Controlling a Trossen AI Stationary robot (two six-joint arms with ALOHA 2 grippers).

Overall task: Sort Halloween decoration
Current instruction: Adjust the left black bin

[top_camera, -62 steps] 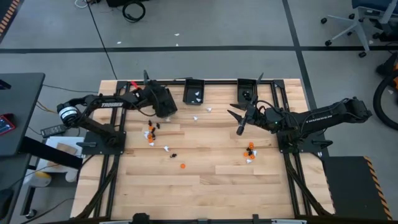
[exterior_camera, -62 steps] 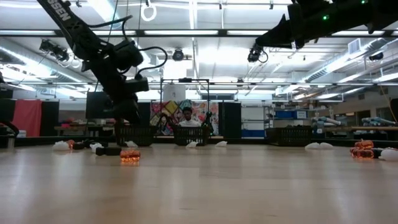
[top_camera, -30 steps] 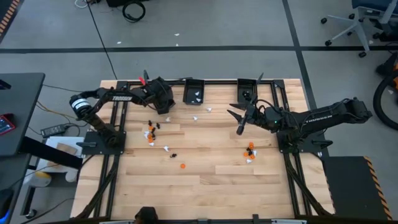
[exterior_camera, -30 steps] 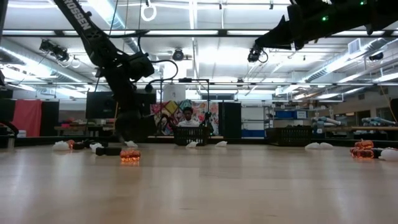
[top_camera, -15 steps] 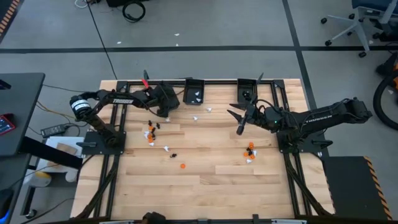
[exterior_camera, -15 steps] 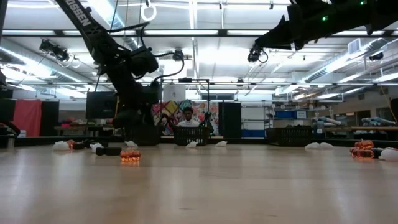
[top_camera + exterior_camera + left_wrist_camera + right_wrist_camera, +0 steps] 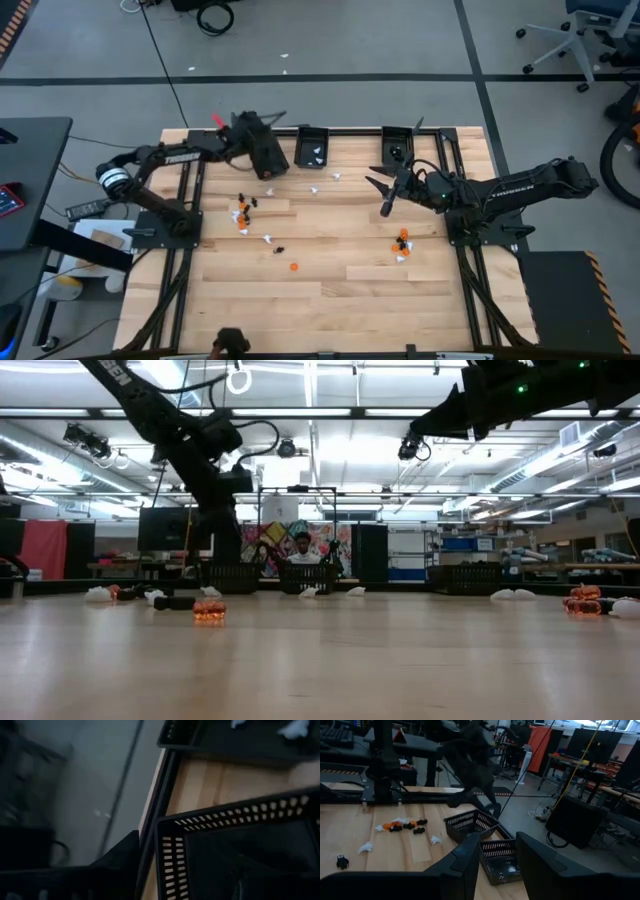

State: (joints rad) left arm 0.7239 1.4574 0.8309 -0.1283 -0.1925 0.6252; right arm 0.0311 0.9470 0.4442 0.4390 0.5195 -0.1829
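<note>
The Halloween decoration lies scattered on the wooden table: an orange-and-black cluster point(image 7: 243, 210), a white piece point(image 7: 267, 238), a lone orange piece point(image 7: 293, 267), and a second cluster point(image 7: 402, 243). My left gripper point(image 7: 268, 168) hangs open above the left black bin point(image 7: 228, 576) at the table's far edge. In the left wrist view the bin's lattice rim point(image 7: 225, 815) shows just below it. Over the table's right half my right gripper point(image 7: 384, 192) hovers level, open point(image 7: 495, 865), with nothing between its fingers.
The middle bin point(image 7: 313, 148) holds white pieces and the right bin point(image 7: 397, 145) a dark one, both at the far edge. Loose white pieces point(image 7: 313, 188) lie just in front of them. A person sits in the room beyond the table point(image 7: 301, 546).
My left gripper has risen from low over the left bin to a little above it, tipping slightly. Its jaws look unchanged. The trinkets on the table have stayed where they were.
</note>
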